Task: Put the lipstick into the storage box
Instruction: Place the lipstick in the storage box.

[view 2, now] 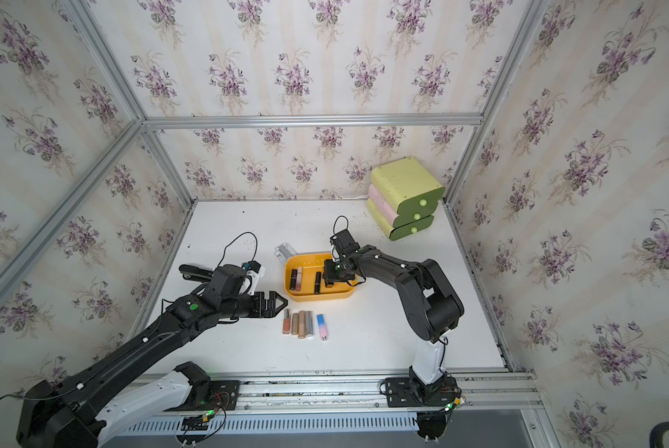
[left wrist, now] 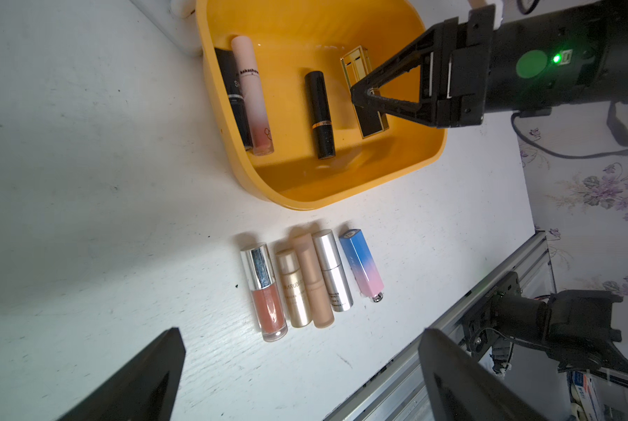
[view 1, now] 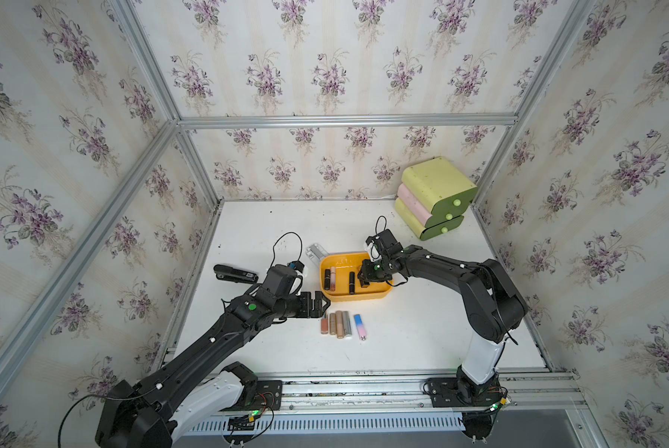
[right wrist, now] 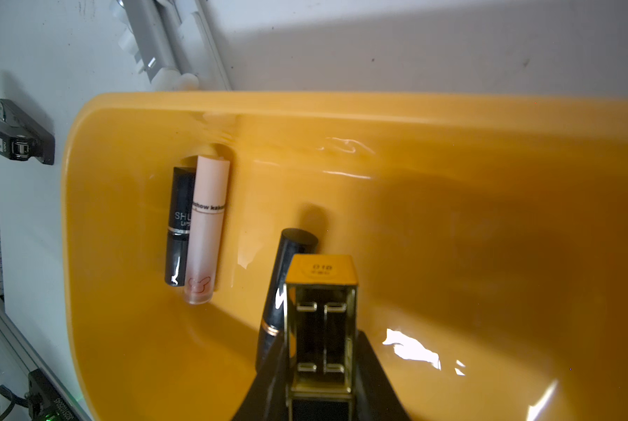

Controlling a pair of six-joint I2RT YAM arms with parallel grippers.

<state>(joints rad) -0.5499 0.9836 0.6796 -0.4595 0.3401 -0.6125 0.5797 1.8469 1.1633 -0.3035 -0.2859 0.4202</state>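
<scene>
right wrist: right jaws clamped on gold lipstick (right wrist: 321, 328) in storage box (right wrist: 123, 328); left jaws apart

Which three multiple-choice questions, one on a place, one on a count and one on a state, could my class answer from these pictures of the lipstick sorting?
1. Where does the blue-and-pink lipstick lie relative to the yellow box?
A. Inside it
B. Balanced on its rim
C. On the table, on the robot's side of it

2. How many tubes lie on the table outside the box?
A. Three
B. Five
C. Seven

3. What state is the right gripper in?
A. Shut on a gold-and-black lipstick inside the box
B. Wide open above the table
C. Shut and empty

Answers:
1 C, it ends the row on the bare table.
2 B, the left wrist view shows five side by side.
3 A, the right wrist view shows the case clamped from both sides.
</scene>
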